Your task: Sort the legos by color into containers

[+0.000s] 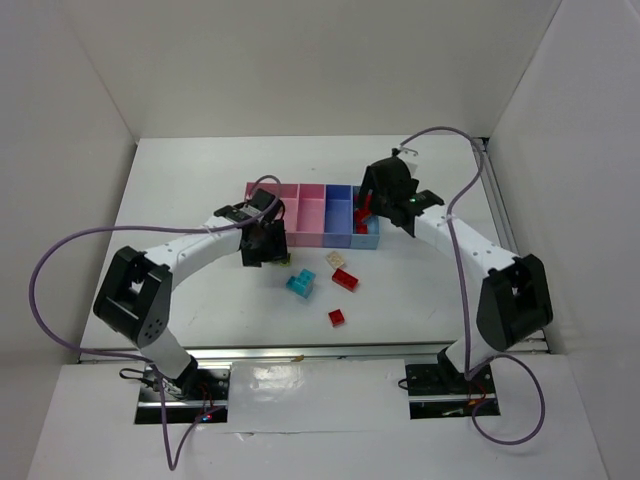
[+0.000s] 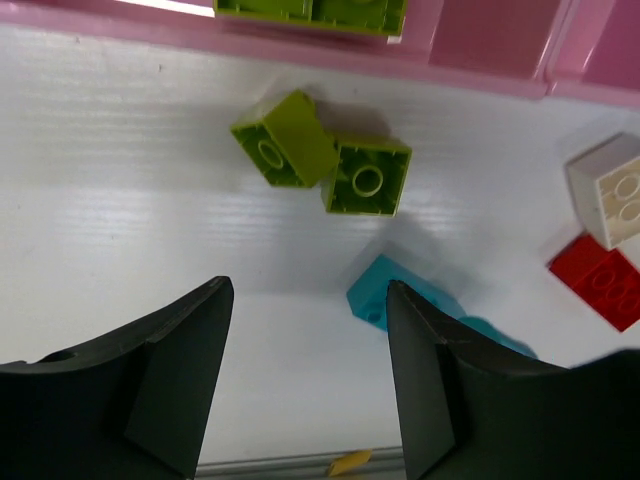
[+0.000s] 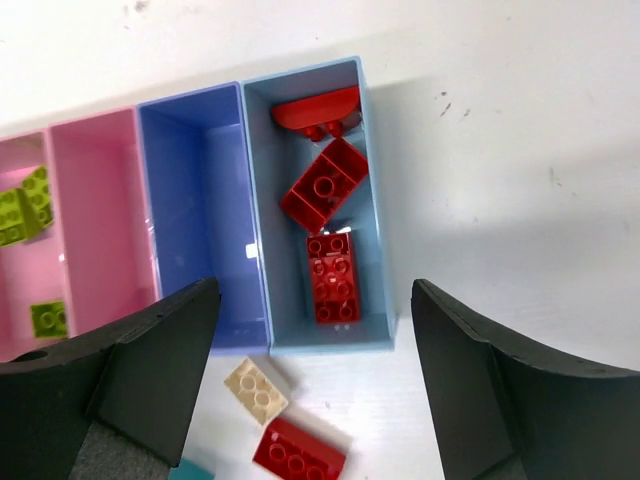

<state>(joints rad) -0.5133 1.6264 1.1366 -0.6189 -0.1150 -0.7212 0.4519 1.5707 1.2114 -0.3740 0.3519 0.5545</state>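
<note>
The tray (image 1: 312, 212) lies across the middle of the table, pink at the left and blue at the right. My right gripper (image 3: 315, 290) hangs open above its light blue end compartment (image 3: 374, 180), where three red legos (image 3: 331, 275) lie. My left gripper (image 2: 310, 290) is open over bare table in front of the pink end. Two lime green legos (image 2: 285, 150) sit ahead of it, by the pink rim (image 2: 480, 75). A cyan lego (image 2: 385, 290) lies by its right finger. More green legos (image 3: 25, 205) are in the pink compartments.
Loose on the table in front of the tray are a cream lego (image 1: 335, 259), a red lego (image 1: 345, 279), cyan legos (image 1: 300, 284) and another red one (image 1: 338, 318) nearer the arms. The periwinkle compartment (image 3: 200, 220) holds nothing. White walls enclose the table.
</note>
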